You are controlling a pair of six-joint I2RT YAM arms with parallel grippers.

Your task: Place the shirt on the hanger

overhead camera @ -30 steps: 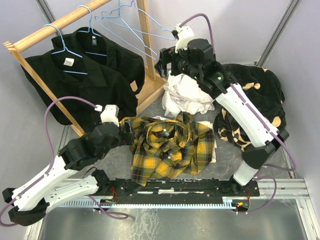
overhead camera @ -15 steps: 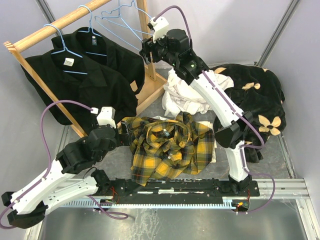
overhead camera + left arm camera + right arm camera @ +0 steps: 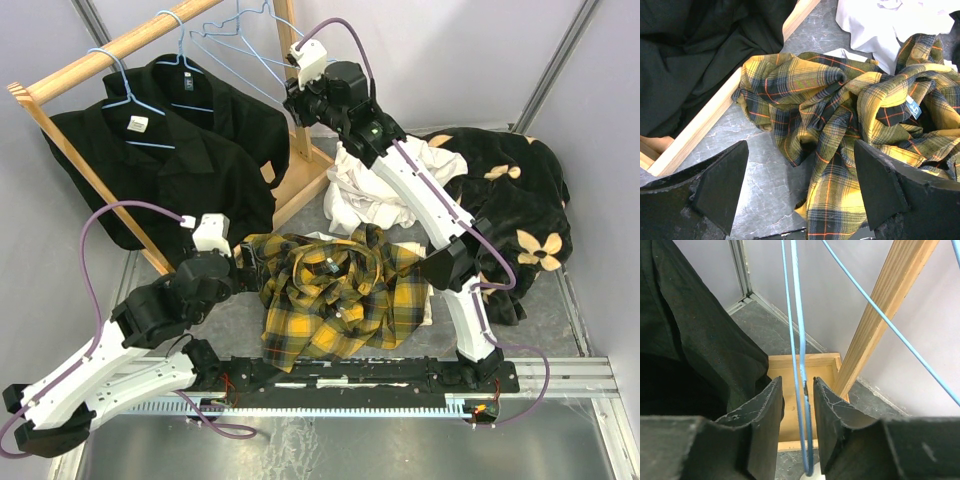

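Note:
The yellow-and-black plaid shirt (image 3: pixel 340 295) (image 3: pixel 855 125) lies crumpled on the grey table in front of the arms. My left gripper (image 3: pixel 243 265) (image 3: pixel 800 150) hovers low at the shirt's left edge, open wide, with a fold of plaid and bare table between its fingers. My right gripper (image 3: pixel 297 105) (image 3: pixel 797 382) is raised at the rack. Its jaws have narrowed around the lower loop of a light-blue wire hanger (image 3: pixel 250 55) (image 3: pixel 802 365). A small gap shows on each side of the wire.
A wooden rack (image 3: pixel 110 50) holds two black shirts (image 3: pixel 170 150) on blue hangers. Its post (image 3: pixel 885 310) and base frame (image 3: pixel 790 390) stand right by the right gripper. A cream-white shirt (image 3: pixel 370 195) and a black flowered garment (image 3: pixel 510 200) lie at the back right.
The right arm swung left from above the white shirt to the hanging wire hangers, and its jaws narrowed around one wire. The left gripper stayed in place at the shirt.

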